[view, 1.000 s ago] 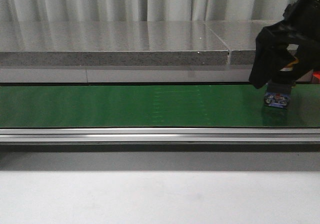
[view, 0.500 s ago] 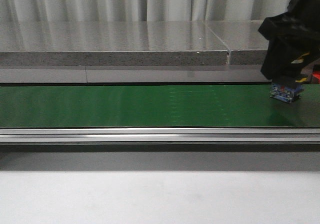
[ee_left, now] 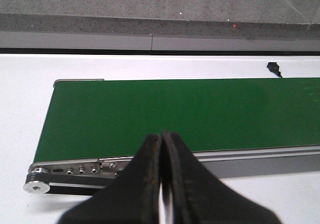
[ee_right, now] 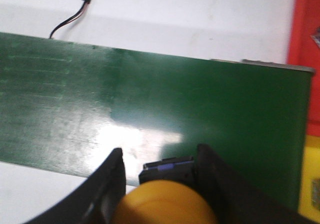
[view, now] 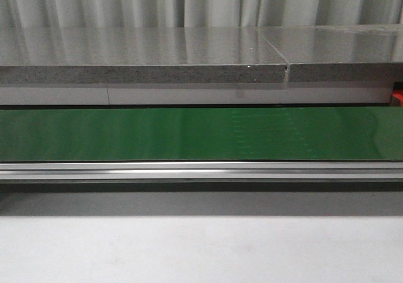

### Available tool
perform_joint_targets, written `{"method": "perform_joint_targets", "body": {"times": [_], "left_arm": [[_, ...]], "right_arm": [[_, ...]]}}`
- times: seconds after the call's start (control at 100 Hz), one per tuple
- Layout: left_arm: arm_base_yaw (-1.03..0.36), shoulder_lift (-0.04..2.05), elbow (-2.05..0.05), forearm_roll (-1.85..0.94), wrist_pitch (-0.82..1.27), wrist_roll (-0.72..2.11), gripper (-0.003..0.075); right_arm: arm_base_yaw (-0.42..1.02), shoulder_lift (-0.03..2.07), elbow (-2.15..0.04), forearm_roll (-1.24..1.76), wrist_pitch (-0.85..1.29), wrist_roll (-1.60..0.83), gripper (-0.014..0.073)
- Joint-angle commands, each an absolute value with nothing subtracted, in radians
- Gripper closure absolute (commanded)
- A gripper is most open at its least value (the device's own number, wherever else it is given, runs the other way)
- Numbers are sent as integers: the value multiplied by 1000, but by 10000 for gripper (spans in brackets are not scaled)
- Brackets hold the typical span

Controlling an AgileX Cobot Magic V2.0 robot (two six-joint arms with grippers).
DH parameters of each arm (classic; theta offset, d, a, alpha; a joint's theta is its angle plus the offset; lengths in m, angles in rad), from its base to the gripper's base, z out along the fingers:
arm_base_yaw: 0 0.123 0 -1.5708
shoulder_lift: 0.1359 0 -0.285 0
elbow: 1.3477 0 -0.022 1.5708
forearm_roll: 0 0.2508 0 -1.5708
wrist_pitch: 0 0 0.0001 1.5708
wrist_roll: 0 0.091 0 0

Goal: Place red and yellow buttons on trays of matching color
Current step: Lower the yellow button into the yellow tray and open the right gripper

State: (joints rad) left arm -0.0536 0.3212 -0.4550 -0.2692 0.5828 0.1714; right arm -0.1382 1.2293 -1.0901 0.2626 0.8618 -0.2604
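Gripping a yellow domed button (ee_right: 165, 204) with a dark blue base between its two black fingers (ee_right: 112, 184), the right pincer (ee_right: 161, 176) hangs above the near edge of the long green conveyor belt (ee_right: 150, 109), seen only from its own wrist camera. Just past the belt's end lie a red tray (ee_right: 306, 49) and, beside it, a strip of yellow tray (ee_right: 309, 179). A thin black cable (ee_right: 75, 12) trails over the white tabletop (ee_right: 190, 19) on the belt's far side. At the other end of the line, the left pincer (ee_left: 162, 184) is pressed closed with nothing between its black fingers (ee_left: 145, 184), poised over the belt's metal side rail. From the front, the belt runs bare and unattended below a grey speckled stone ledge (view: 145, 59) and pale curtains (view: 189, 2).
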Motion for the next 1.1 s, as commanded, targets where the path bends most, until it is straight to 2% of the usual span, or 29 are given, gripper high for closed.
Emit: {"method": "perform_joint_targets", "body": {"times": [0.0,0.24,0.5,0.69,1.09], "left_arm": [[-62,329,-482,-289,509,170,739],[-62,329,-482,-289,509,170,739],[-62,329,-482,-289,509,170,739],[-62,329,-482,-289,509,170,739],[-62,329,-482,-289,509,170,739]], "right_arm": [[-202,1152,-1118,214,851,-208,517],[-398,1082,-1113,64,922,-80,517],[-593,1090,-1044,46,760,27,517],[-750,1168,-1025,45,693,103,517],[-832,1364,-1025,45,618,142,517]]}}
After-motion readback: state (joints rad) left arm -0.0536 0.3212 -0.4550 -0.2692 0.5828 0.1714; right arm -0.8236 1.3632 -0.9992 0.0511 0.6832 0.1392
